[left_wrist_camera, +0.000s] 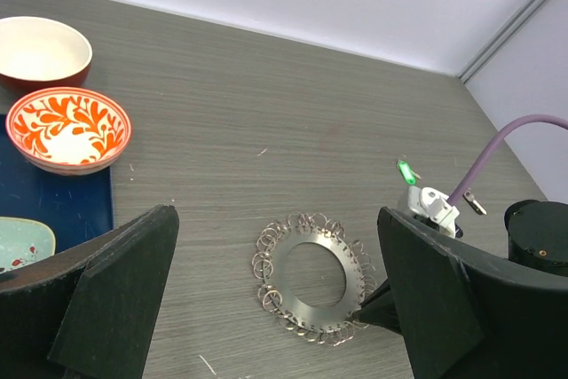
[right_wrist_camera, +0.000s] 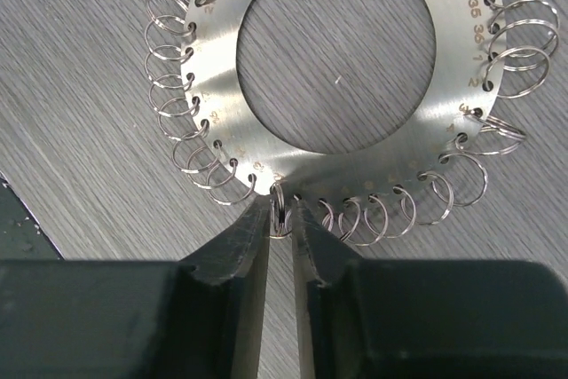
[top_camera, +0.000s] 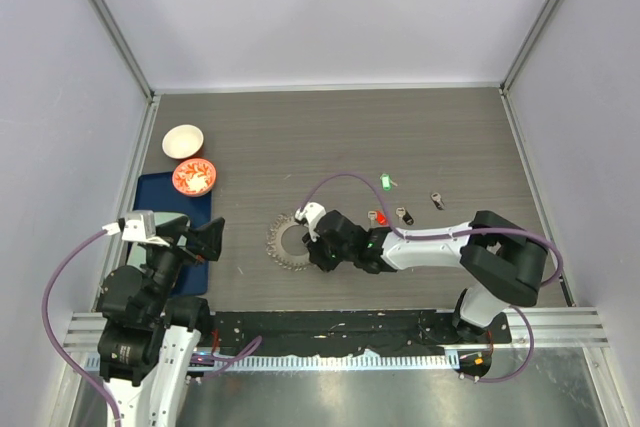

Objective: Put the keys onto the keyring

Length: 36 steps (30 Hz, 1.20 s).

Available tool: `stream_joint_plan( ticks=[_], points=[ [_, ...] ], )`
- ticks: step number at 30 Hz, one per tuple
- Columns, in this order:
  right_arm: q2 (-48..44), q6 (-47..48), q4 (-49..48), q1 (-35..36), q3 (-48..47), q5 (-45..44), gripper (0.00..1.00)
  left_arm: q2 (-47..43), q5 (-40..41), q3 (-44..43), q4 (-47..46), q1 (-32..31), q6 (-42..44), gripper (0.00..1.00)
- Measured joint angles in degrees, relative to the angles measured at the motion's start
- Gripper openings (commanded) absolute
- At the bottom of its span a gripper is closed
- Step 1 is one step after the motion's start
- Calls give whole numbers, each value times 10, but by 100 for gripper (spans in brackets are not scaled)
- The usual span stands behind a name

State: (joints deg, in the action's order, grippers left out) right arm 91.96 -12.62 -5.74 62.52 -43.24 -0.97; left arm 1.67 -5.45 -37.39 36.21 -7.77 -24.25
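The keyring is a flat grey metal disc with a wide open centre and many small wire loops round its edge. It lies flat on the table, also in the left wrist view and the right wrist view. My right gripper is slightly open around one small loop at the disc's near edge. The keys lie loose to its right: green, red, and two black. My left gripper is open and empty, left of the ring.
A white bowl and an orange-patterned bowl stand at the left, the orange one on a blue tray. A purple cable arcs over the right arm. Walls close the table's sides and back.
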Motion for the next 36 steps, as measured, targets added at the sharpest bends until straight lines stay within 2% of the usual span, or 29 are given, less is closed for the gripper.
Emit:
stream_joint_plan(
  ticks=[6, 13, 25, 31, 36],
  points=[
    [-14, -9, 37, 0, -8, -17, 37, 1, -2, 1, 0, 0, 0, 100],
    [-17, -14, 121, 0, -67, -31, 42, 1, -2, 2, -2, 0, -4, 100],
    [25, 2, 247, 0, -174, -26, 37, 1, -6, 2, -3, 0, -5, 100],
    [72, 5, 282, 0, -190, -19, 36, 1, -6, 2, -3, 0, -6, 100],
    [91, 7, 297, 0, -198, -17, 31, 1, -7, 2, -3, 0, -6, 100]
  ],
)
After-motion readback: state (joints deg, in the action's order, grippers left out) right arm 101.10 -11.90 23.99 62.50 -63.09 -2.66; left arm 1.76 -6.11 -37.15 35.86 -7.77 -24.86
